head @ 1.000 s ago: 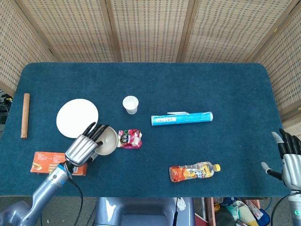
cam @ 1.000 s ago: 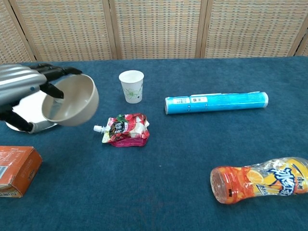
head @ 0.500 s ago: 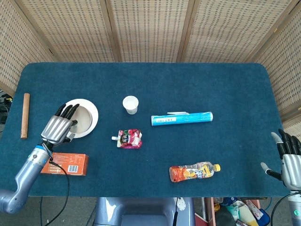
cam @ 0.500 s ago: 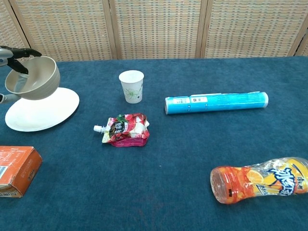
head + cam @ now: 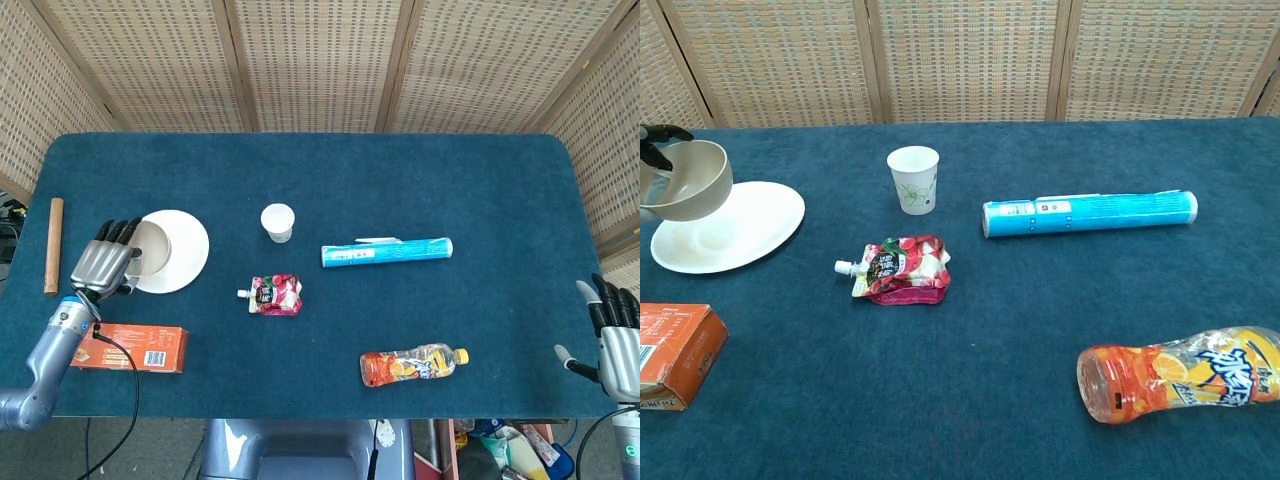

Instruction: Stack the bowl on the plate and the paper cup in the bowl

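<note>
My left hand (image 5: 102,262) holds a beige bowl (image 5: 686,182) tilted above the left rim of the white plate (image 5: 182,250), also seen as the plate (image 5: 735,228) in the chest view. Only the fingertips (image 5: 660,133) of that hand show at the chest view's left edge. The bowl (image 5: 150,247) sits over the plate's left part in the head view. The white paper cup (image 5: 278,222) stands upright to the right of the plate, same cup (image 5: 914,179). My right hand (image 5: 612,335) hangs past the table's right front corner, fingers apart and holding nothing.
A red pouch (image 5: 901,269) lies in front of the cup. A blue tube (image 5: 387,251) lies right of centre, an orange drink bottle (image 5: 414,365) near the front. An orange box (image 5: 128,346) lies front left, a wooden stick (image 5: 53,245) at the left edge.
My left hand has carried the bowl leftward from beside the red pouch to over the plate's left side. The right hand has stayed still.
</note>
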You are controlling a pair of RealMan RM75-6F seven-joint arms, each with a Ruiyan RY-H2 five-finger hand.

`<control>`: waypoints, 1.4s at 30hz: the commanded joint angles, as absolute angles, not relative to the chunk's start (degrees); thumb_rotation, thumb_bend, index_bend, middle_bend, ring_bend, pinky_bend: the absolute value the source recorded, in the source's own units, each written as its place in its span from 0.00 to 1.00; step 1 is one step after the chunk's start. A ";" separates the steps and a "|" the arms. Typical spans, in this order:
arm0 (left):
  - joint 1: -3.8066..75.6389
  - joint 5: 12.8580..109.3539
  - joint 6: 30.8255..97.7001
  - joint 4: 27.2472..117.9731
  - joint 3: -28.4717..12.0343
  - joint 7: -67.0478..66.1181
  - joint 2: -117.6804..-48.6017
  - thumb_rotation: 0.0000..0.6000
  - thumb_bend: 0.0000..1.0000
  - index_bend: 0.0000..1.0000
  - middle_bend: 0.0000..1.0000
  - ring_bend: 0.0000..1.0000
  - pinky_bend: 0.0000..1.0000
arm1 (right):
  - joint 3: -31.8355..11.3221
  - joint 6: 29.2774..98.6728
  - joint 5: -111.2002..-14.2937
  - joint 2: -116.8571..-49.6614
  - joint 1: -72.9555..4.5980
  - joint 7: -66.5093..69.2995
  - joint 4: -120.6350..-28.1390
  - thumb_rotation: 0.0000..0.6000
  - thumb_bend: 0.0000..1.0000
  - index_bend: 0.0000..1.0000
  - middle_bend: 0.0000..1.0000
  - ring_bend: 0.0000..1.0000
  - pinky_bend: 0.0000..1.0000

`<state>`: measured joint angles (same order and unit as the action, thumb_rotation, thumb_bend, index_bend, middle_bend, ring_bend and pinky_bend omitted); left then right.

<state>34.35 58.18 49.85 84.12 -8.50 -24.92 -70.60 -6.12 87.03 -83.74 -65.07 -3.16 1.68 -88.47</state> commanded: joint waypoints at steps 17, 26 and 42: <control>40.40 45.48 46.08 78.89 -7.28 -31.61 -75.09 1.00 0.42 0.67 0.00 0.00 0.00 | -6.30 86.62 -83.27 -64.56 -3.18 3.12 -88.40 1.00 0.17 0.06 0.00 0.00 0.00; 42.50 41.28 45.58 76.35 -6.51 -33.71 -76.43 1.00 0.42 0.67 0.00 0.00 0.00 | -6.29 86.63 -83.13 -64.41 -2.97 4.42 -87.83 1.00 0.17 0.06 0.00 0.00 0.00; 44.71 39.32 43.97 72.33 -5.21 -32.84 -80.02 1.00 0.37 0.58 0.00 0.00 0.00 | -6.59 85.98 -82.22 -64.54 -3.01 5.70 -86.79 1.00 0.17 0.06 0.00 0.00 0.00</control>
<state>44.67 39.34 43.98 72.37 -5.27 -32.82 -80.00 -6.58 85.98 -82.23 -64.55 -3.01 5.69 -86.79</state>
